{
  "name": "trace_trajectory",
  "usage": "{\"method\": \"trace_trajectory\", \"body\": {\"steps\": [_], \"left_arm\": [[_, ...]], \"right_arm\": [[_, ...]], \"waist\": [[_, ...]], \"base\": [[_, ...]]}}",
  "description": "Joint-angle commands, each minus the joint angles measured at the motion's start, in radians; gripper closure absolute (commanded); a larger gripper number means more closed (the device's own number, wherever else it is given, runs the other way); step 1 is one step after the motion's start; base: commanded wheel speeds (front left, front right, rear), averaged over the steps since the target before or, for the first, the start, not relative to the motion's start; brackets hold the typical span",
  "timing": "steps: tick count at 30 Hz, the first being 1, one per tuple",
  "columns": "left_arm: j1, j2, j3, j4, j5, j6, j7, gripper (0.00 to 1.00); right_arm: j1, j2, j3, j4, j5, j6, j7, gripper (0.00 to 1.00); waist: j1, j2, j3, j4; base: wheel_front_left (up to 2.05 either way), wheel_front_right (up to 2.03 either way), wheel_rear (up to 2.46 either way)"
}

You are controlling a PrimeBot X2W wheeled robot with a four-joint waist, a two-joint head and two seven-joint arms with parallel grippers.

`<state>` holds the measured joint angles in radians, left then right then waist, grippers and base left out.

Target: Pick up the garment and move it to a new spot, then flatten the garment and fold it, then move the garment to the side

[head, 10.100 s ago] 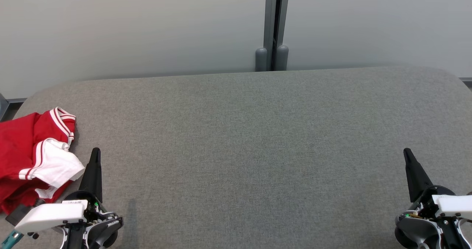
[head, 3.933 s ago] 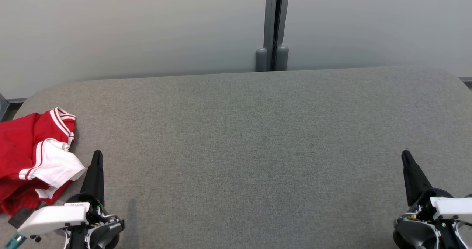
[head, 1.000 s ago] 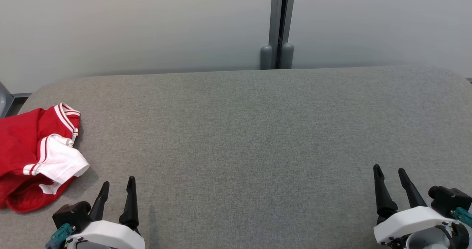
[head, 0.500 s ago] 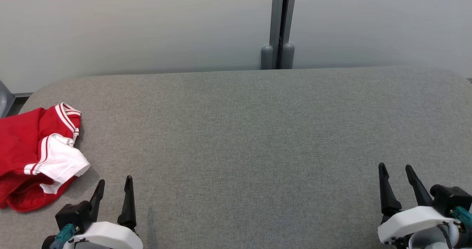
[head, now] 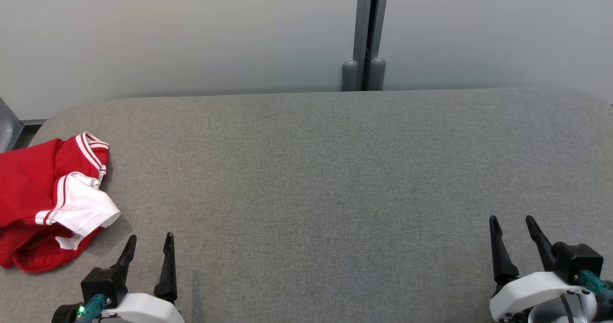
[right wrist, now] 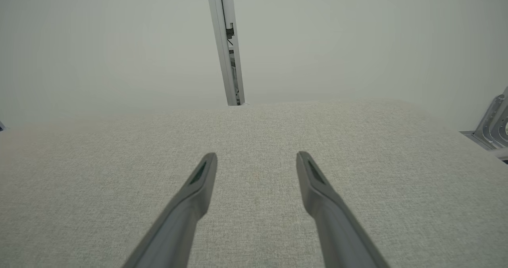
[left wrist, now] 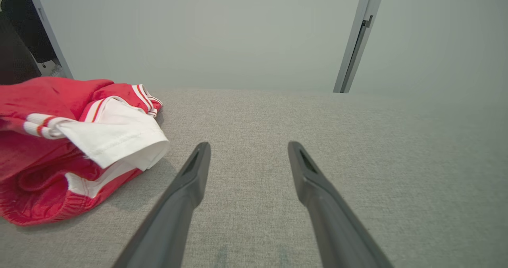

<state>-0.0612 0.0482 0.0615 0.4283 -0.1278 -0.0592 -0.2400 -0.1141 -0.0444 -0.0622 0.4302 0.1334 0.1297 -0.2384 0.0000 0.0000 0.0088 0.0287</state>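
A crumpled red garment (head: 33, 189) with white stripes and a white flap lies at the far left edge of the grey padded table (head: 325, 170). In the left wrist view the garment (left wrist: 59, 141) sits left of my fingers, apart from them. My left gripper (head: 149, 239) stands open near the table's front left, just right of the garment, with nothing between its fingers (left wrist: 194, 172). My right gripper (head: 511, 220) stands open at the front right, far from the garment, over bare fabric (right wrist: 254, 188).
A pale partition wall with a grey vertical post (head: 366, 36) runs behind the table. The table's rounded corners show at the back left and back right. A metal bracket (right wrist: 494, 123) sits beyond the right edge.
Both grippers have rolled so that both fingers of each show, and they stand open. The head camera has shifted slightly, so the whole scene sits a little further right.
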Motion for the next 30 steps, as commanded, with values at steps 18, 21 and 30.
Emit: {"method": "trace_trajectory", "body": {"steps": [18,21,30], "left_arm": [[0.019,0.006,0.039,0.022,0.085,0.006,-0.027,0.0],[0.026,0.006,0.05,0.023,0.081,0.005,-0.027,0.0],[0.038,0.006,0.094,0.026,0.074,0.016,-0.026,0.0]], "right_arm": [[0.017,-0.009,0.012,0.0,-0.086,0.001,-0.028,0.0],[0.017,-0.009,0.026,0.0,-0.079,0.001,-0.028,0.0],[-0.004,-0.01,0.089,0.023,-0.062,0.001,-0.028,0.0]], "waist": [[0.0,0.0,0.002,0.188],[0.0,0.0,0.003,0.261],[0.0,0.0,0.017,0.433]], "base": [[0.0,0.0,0.0],[0.0,0.0,0.0],[0.0,0.0,0.0]]}}
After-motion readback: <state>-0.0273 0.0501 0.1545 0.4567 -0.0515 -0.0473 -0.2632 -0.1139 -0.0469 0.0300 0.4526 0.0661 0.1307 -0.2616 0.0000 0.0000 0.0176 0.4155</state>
